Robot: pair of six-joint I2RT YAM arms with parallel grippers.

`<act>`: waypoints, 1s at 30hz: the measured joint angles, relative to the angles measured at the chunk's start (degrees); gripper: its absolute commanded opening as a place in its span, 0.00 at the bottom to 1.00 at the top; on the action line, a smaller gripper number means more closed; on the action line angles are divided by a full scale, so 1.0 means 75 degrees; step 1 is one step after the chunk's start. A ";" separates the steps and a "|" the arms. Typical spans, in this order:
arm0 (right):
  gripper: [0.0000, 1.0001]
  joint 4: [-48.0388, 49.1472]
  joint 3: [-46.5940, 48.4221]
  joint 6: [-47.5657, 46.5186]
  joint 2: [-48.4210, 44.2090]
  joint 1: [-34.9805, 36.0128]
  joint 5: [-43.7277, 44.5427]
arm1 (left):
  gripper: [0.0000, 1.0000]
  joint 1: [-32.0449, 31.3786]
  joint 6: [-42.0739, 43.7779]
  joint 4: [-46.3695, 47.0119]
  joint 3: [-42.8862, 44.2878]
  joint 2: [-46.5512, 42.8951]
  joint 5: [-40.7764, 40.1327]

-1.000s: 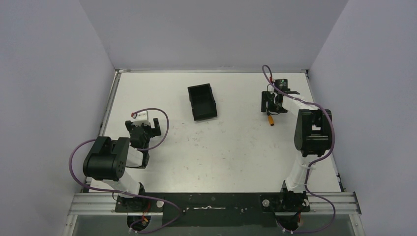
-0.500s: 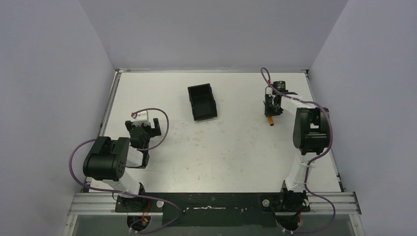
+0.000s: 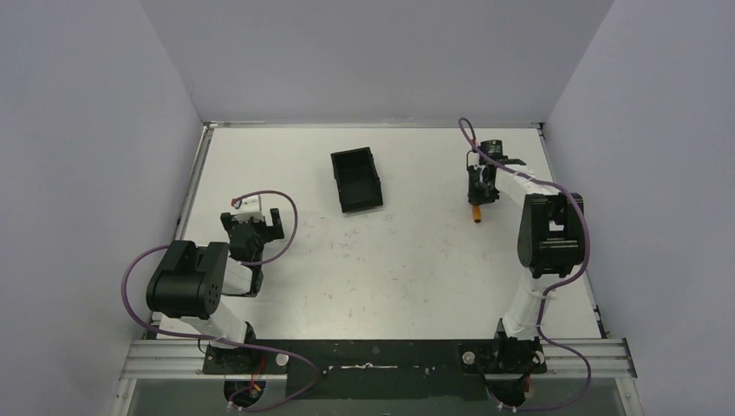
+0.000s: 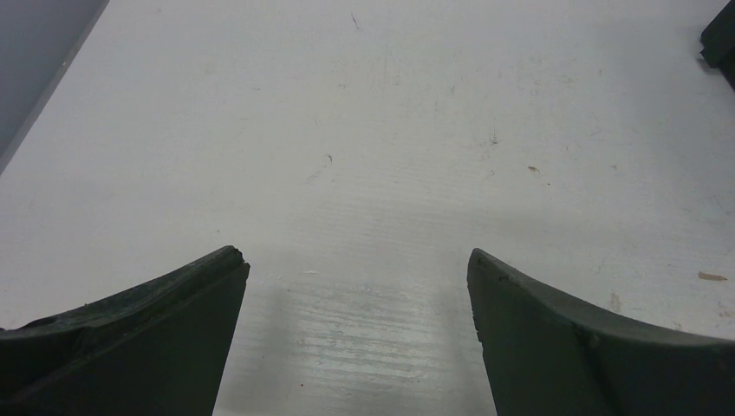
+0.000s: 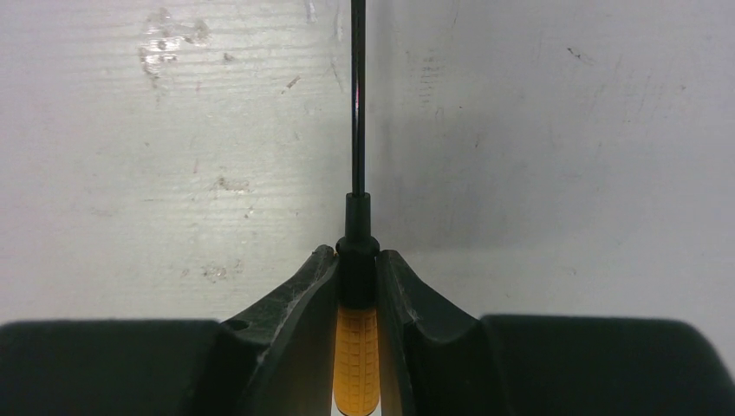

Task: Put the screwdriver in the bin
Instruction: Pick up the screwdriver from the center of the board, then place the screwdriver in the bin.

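The screwdriver [image 5: 356,347] has an orange gridded handle, a black collar and a thin black shaft that points away over the table. My right gripper [image 5: 356,260] is shut on it, both fingers pressed against the collar and the top of the handle. From above, the orange handle end of the screwdriver [image 3: 476,211] pokes out below the right gripper [image 3: 479,192] at the far right of the table. The bin [image 3: 356,179], a small black open tray, lies to the left of it, far centre. My left gripper [image 4: 355,269] stands open over bare table at the near left.
Only a corner of the bin [image 4: 719,39] shows at the left wrist view's top right edge. Grey walls close the table on three sides. The right arm's purple cable [image 3: 469,132] loops above its wrist.
The right gripper's fingers closed onto the screwdriver, which lay between them a second ago. The left arm has not moved.
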 measured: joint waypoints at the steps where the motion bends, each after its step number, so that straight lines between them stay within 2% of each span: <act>1: 0.00 -0.0082 0.0032 0.0003 -0.0079 0.0035 0.0026 | 0.97 0.0000 -0.0003 0.0003 0.0000 0.0000 0.0000; 14: 0.00 -0.0997 0.1559 0.0146 -0.1064 0.0935 0.0574 | 0.97 0.0000 0.0000 0.0003 0.0003 0.0000 0.0000; 24: 0.00 -0.1868 0.3576 0.0140 -0.1215 0.0950 0.0874 | 0.97 0.0000 -0.0003 0.0003 0.0000 0.0000 0.0000; 30: 0.00 -0.2270 0.4287 0.0134 -0.1221 0.0953 0.0950 | 0.97 0.0000 0.0000 0.0003 0.0000 0.0000 0.0000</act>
